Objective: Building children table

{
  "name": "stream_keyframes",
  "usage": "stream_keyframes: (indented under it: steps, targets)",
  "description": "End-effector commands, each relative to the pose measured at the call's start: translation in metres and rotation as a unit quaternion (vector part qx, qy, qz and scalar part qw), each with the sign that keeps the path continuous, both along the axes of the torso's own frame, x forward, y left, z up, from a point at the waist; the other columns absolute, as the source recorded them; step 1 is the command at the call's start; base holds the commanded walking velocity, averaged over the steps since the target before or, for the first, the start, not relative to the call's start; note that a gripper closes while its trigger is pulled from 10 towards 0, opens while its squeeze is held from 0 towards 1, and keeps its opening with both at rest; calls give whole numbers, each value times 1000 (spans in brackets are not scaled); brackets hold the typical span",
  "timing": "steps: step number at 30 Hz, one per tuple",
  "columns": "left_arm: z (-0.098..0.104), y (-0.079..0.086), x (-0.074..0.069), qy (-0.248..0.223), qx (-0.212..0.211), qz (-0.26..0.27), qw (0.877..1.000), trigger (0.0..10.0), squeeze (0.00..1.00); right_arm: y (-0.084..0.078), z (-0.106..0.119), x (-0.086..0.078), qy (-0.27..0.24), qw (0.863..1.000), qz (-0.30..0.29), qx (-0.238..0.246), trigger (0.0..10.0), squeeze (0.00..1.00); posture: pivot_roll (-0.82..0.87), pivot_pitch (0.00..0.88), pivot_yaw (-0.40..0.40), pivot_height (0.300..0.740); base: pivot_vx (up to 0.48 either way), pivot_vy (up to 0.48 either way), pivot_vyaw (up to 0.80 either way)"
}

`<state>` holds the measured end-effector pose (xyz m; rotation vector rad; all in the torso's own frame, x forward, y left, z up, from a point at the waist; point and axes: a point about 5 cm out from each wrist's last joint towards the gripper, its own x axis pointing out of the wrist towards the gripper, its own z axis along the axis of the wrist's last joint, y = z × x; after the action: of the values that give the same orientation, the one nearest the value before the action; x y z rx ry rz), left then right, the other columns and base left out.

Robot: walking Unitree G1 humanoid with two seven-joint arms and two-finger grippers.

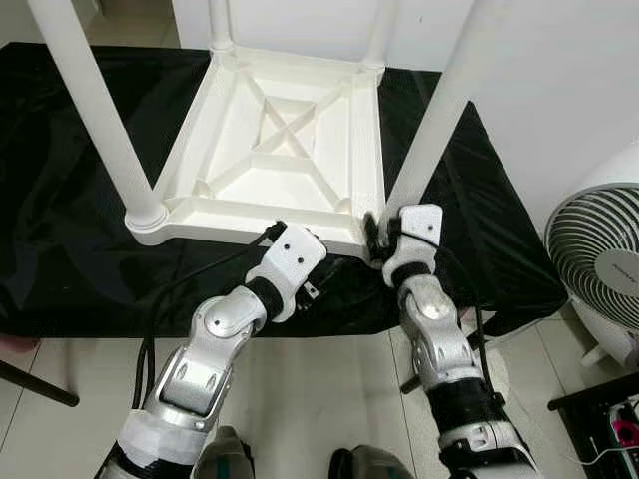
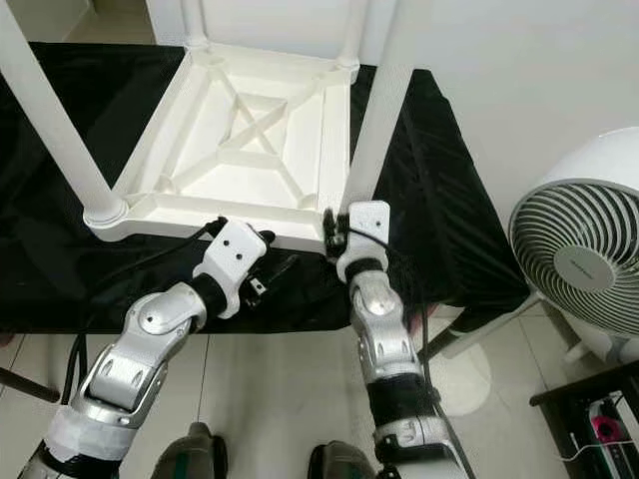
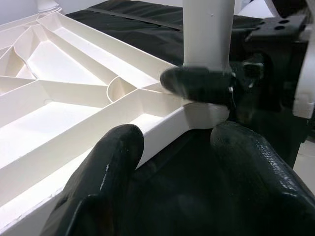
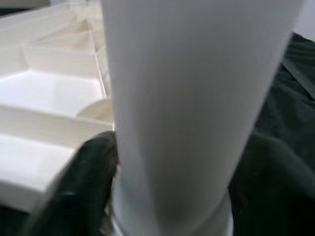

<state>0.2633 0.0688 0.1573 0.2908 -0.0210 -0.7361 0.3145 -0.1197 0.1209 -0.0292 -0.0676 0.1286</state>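
White plastic tabletop (image 1: 280,150) lies upside down on a black cloth (image 1: 70,200), ribbed underside up with a cross brace in the middle. Four white legs stand up from its corners; the near-left leg (image 1: 95,110) and near-right leg (image 1: 439,110) rise past the top of the head views.

Right gripper (image 4: 172,196) is at the near-right corner, at the foot of the near-right leg. Right wrist view: the leg stands between the two black fingers (image 4: 83,187), one on each side and close against it, just above the collar where the leg enters the socket. Jaws closed around the leg.

Left gripper (image 3: 172,147) is just beside it, at the near edge of the tabletop, left of that corner. Left wrist view: its two fingers (image 3: 108,167) are spread apart, one over the tabletop's rim, the other over the cloth; nothing is held between them. One finger of the right gripper shows there, wrapped against the leg base.

A white fan (image 1: 599,259) stands on the floor to the right, well apart from the tabletop.
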Motion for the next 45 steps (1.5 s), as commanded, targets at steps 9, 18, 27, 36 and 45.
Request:
stream_keyframes:
  steps: [9,18,27,36,45]
  targets:
    - [-5,-1,3,4,3,6,1000,10000,0,-20,-7,3,16,994,110,-20,10000,0,30,34,-65,740,0,0,0]
    - [-3,-2,6,-2,5,3,1000,10000,0,-13,5,16,3,969,239,-68,10000,0,34,25,-63,740,0,0,0]
    - [-1,-2,7,-7,4,7,1000,10000,0,4,3,28,30,937,336,-89,0,0,58,18,-75,740,0,0,0]
    - [-1,0,5,-7,3,13,1000,10000,0,-2,-6,25,46,935,342,-88,0,0,64,21,-82,740,0,0,0]
    - [-3,-3,3,-3,1,7,1000,10000,0,-13,-7,28,31,966,246,-76,0,0,50,36,-74,740,0,0,0]
